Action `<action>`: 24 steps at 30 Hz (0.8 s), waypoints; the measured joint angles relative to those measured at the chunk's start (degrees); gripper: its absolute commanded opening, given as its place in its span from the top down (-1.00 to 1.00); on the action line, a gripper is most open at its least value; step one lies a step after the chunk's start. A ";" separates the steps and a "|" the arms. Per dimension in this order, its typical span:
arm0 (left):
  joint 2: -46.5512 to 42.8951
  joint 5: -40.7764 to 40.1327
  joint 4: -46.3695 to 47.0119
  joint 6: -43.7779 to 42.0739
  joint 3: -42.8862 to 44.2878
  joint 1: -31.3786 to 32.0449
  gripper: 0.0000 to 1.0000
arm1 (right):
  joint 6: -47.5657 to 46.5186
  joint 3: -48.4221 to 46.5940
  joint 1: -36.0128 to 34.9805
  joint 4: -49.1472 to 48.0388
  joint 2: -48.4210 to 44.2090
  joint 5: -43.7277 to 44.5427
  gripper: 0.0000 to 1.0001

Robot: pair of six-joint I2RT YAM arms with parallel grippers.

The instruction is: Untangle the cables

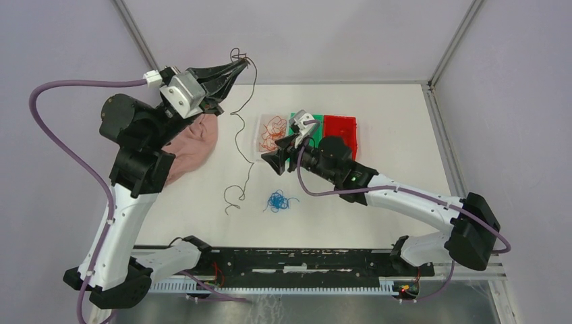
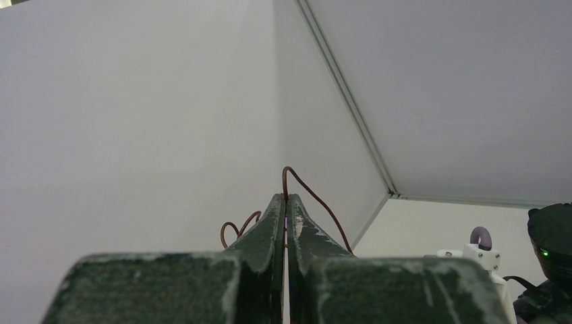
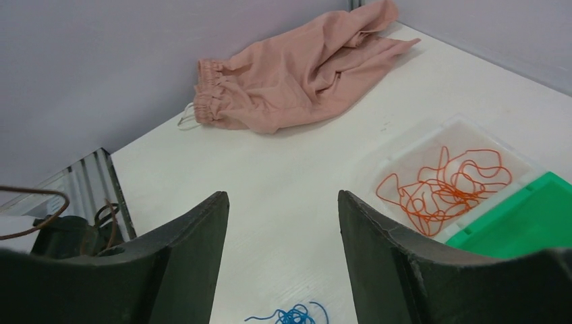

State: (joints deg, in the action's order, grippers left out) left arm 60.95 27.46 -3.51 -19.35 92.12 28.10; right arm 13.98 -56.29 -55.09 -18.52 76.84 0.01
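1. Three cables are on the scene. The one nearest to the arm bases is the blue cable (image 1: 278, 201), a small curled heap that lies alone on the tabletop (image 1: 405, 135).
2. Just left of it are the lower loops of the dark cable (image 1: 237, 138). A strip of bare tabletop separates them from the blue heap, so I judge that these two are not tangled with each other.
3. A little farther back, the right end effector (image 1: 275, 162) hovers over the tabletop. Its jaws stand wide and there is nothing between them. From it, the blue cable lies toward the near edge, low between its fingers in the wrist view. This arm is clearly the nearer one to the blue cable.
4. Farther again, the orange cable (image 1: 272, 131) lies inside the clear tray (image 3: 413, 156), beside the green tray (image 1: 295, 119) and the red tray (image 1: 339, 128).
5. Farthest and highest is the left end effector (image 1: 241, 65), with its jaws pressed together on the upper end of the dark cable.
   - The long axis of this cable therefore runs from far and high down to near and low, almost straight toward the arm bases.
   - From above I cannot tell surely whether the lower loops rest on the tabletop or hang just over it; probably they rest.
   - If the cable goes right toward the trays, its tail may sweep across the blue heap.
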 measured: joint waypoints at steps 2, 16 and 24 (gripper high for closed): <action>0.00 0.13 -0.17 0.02 -0.09 0.00 0.94 | 1.16 0.00 0.00 -0.72 0.44 -2.01 -0.31; -0.81 0.17 -0.70 0.02 -0.37 0.00 0.94 | 6.64 2.40 0.00 -2.29 -1.66 -5.92 -0.34; -0.90 0.22 -0.68 0.00 -0.37 0.00 0.94 | 6.58 3.89 1.55 2.73 -6.58 -2.45 -0.38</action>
State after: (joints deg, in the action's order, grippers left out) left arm 60.05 27.68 -4.19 -19.35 91.74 28.10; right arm 20.56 -52.40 -53.54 -15.79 70.26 -2.44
